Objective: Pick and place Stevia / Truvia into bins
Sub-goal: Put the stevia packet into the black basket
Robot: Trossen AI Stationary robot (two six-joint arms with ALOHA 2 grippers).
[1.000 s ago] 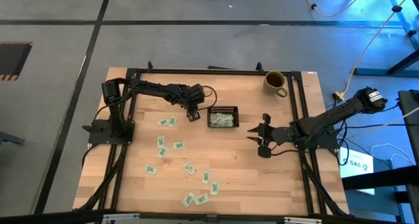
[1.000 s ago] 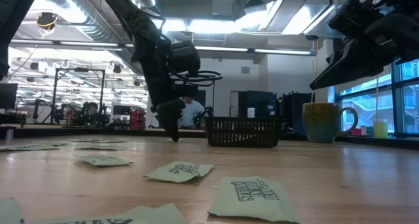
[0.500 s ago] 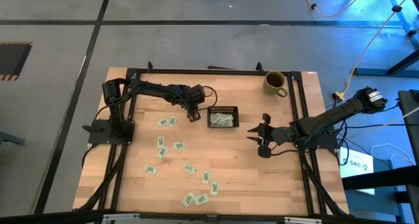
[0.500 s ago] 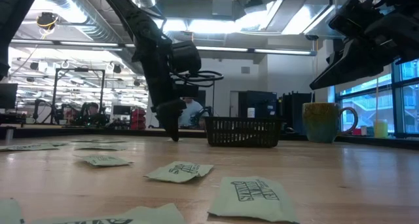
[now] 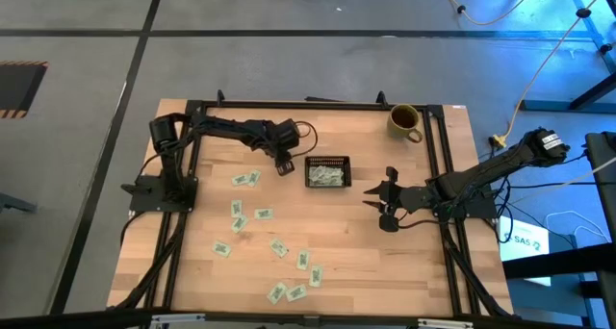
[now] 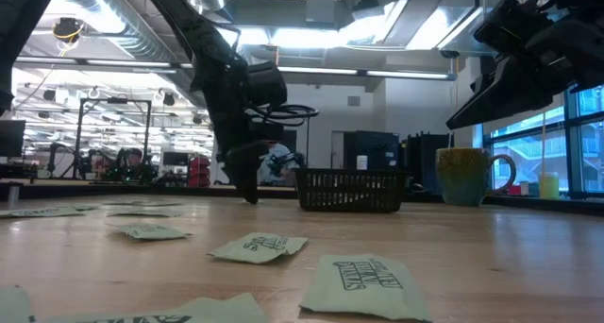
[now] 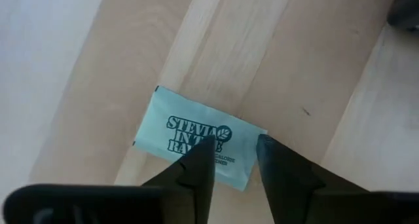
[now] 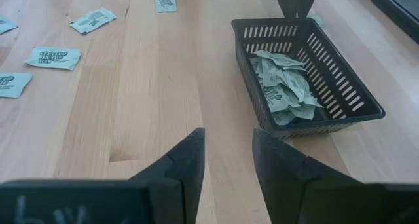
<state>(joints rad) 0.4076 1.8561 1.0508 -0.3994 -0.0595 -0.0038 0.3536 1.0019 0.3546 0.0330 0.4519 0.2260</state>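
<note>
Packet: one pale green Stevia packet (image 7: 200,137) lies flat on the table (image 5: 366,262), right under the left end effector (image 7: 232,162), just left of the bin.
Packet's long side: it runs across the gap between the two fingers (image 7: 196,168), a bit tilted.
Left end effector: a small gap shows between the fingers, tips at the packet's near edge; it does not seem to grip the packet.
Nearer arm: the left one, by far.
Bin: the black bin (image 5: 327,171) already has a pile of packets in it.
Other packets: many more (image 5: 289,262) lie spread over the near half of the table.
Right end effector (image 5: 385,202): open, holds nothing, waits right of the bin.
Mug (image 5: 405,121): at the far edge.
</note>
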